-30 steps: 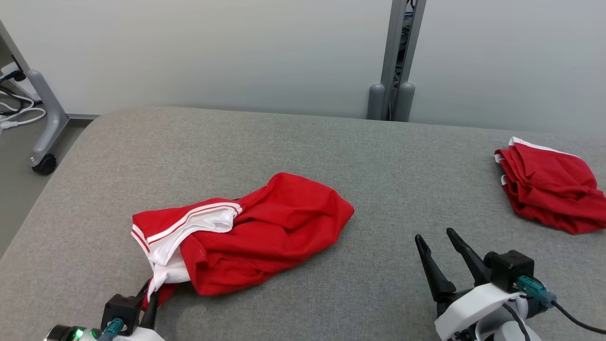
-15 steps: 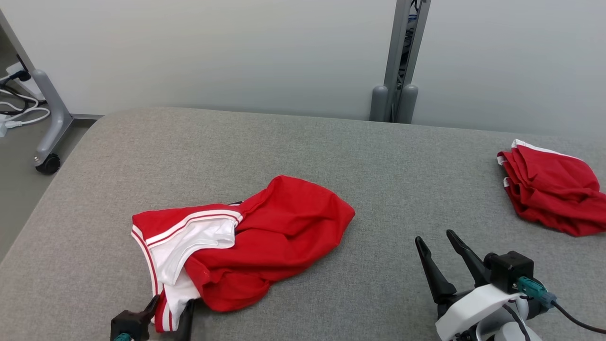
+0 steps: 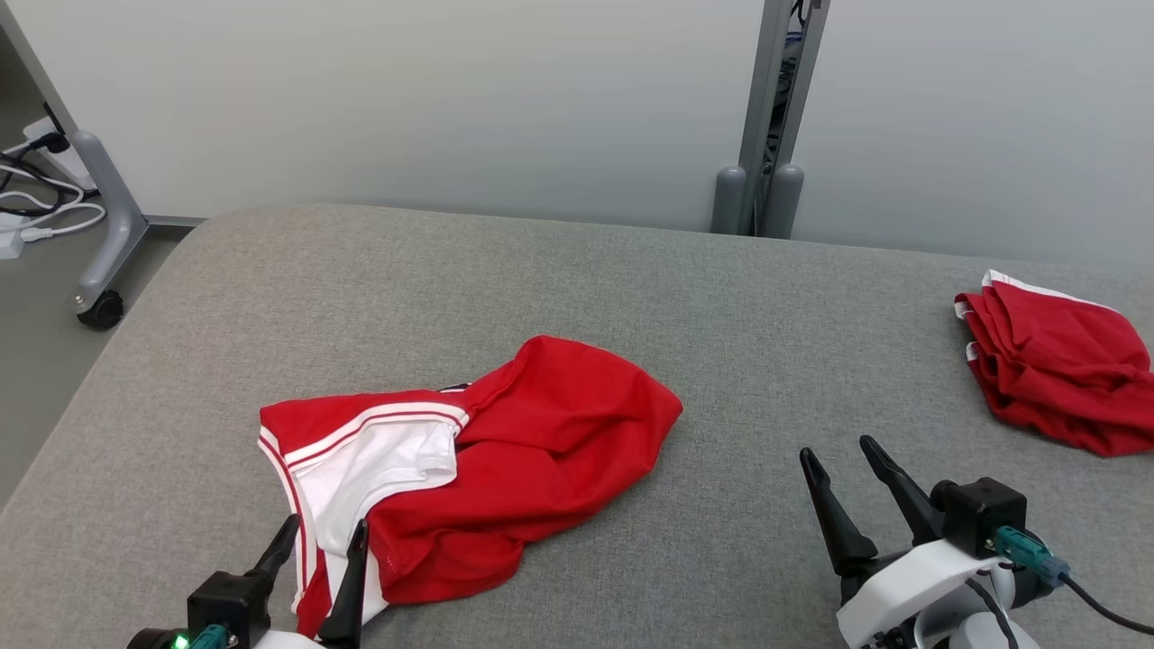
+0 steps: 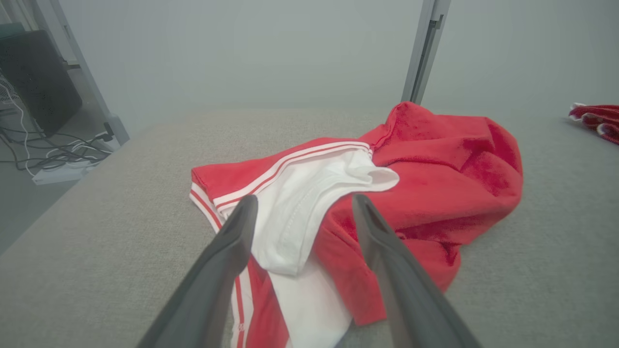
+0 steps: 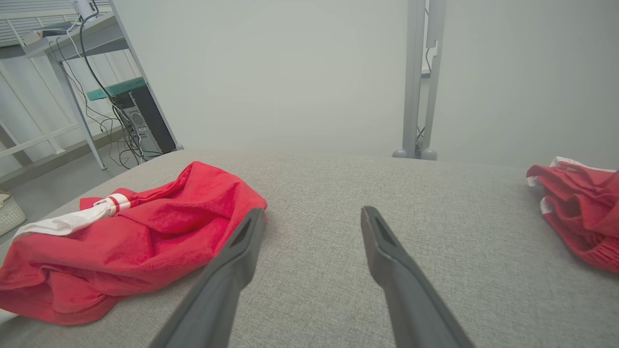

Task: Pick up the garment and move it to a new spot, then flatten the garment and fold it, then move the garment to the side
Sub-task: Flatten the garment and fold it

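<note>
1. Head view: the garment (image 3: 505, 451) lies crumpled at the near left of the grey pad (image 3: 631, 288), with its white lining turned out. The left gripper (image 3: 326, 523) sits at its near hem, jaws spread and empty. The right gripper (image 3: 837, 448) waits well apart over bare pad, its jaws also wide and holding nothing. A folded red pile (image 3: 1055, 370) rests far right, probably set aside.
2. Left wrist view: the fingers bracket the white lining without pinching it. I judge they have just let go of the hem and are lifting away.
3. Right wrist view: the open fingers point at bare pad between garment and pile, out of the way.
</note>
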Motion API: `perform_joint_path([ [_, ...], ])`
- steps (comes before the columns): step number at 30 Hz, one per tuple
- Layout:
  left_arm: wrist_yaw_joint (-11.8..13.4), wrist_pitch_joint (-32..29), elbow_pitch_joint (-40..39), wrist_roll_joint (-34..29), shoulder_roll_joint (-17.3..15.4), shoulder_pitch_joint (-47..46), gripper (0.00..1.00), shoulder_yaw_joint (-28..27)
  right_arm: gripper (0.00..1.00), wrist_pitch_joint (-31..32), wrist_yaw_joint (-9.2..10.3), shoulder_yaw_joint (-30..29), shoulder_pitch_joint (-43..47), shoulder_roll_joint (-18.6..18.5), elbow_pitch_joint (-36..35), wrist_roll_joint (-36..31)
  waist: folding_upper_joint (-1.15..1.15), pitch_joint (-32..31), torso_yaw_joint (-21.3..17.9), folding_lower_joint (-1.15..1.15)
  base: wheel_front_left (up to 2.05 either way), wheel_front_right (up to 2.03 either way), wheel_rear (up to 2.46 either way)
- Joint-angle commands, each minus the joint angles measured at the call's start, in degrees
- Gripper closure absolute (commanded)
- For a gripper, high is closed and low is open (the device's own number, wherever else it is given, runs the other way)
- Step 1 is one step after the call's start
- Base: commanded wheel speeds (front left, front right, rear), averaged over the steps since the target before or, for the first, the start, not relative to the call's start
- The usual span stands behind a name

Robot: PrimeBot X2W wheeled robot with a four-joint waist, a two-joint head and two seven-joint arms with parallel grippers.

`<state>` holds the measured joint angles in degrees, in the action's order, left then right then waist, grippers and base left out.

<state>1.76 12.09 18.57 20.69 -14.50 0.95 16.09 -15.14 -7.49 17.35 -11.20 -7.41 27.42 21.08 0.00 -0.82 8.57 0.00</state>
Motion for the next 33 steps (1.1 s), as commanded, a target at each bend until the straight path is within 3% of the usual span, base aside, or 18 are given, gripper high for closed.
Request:
perform_joint_path([
  [1, 0.8, -0.1, -1.6, -0.3, -0.2, 0.7, 0.0, -0.3, 0.0, 0.0, -0.01, -0.1, 0.3, -0.3, -0.1, -0.2, 0.0, 0.0, 0.1, 0.0, 0.0, 0.0, 0.0],
  [13, 3.8, 3.1, -9.0, -1.5, 1.8, 0.9, 0.0, -6.5, 0.0, -0.1, -0.01, 0.5, -0.2, -0.8, 0.2, 0.3, 0.0, 0.7, -0.6, 0.0, 0.0, 0.0, 0.0],
  [24, 2.1, 3.1, -11.2, -4.9, 5.0, 1.3, 0.0, -13.9, 0.0, 0.0, -0.01, 0.8, -0.4, -0.5, 0.9, 0.5, 0.0, 0.7, -1.3, 0.0, 0.0, 0.0, 0.0],
  [33, -0.3, 3.1, -10.6, -7.9, 7.5, 1.3, 0.0, -16.1, 0.0, 3.4, -0.01, 9.2, -4.3, -1.0, 1.9, 2.7, 0.0, 0.9, 0.1, 0.0, 0.0, 0.0, 0.0],
])
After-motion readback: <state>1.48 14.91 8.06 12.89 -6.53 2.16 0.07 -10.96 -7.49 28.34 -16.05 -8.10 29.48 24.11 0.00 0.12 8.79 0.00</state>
